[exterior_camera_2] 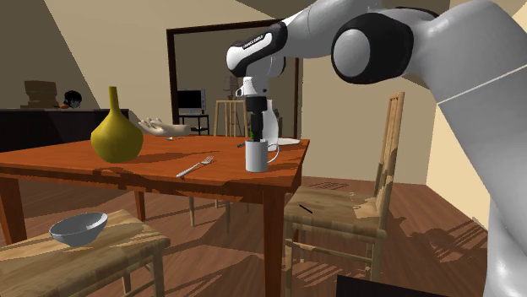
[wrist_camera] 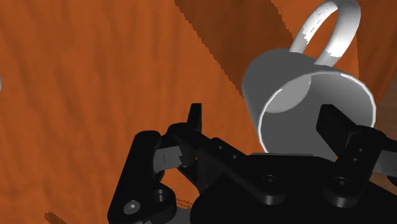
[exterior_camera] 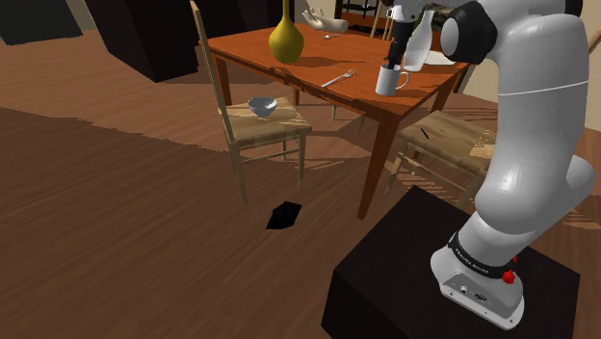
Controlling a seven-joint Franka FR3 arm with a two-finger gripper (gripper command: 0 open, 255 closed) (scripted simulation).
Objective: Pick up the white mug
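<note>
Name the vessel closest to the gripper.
The white mug, near the table corner, just below the open gripper. The yellow vase stands farther along the table, and the grey bowl sits down on a chair seat.

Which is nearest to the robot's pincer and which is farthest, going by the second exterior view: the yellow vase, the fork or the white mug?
1. The white mug, directly under the pincer, near the table corner.
2. The fork, lying on the table to that view's left of the mug.
3. The yellow vase, standing farther left again.
</note>
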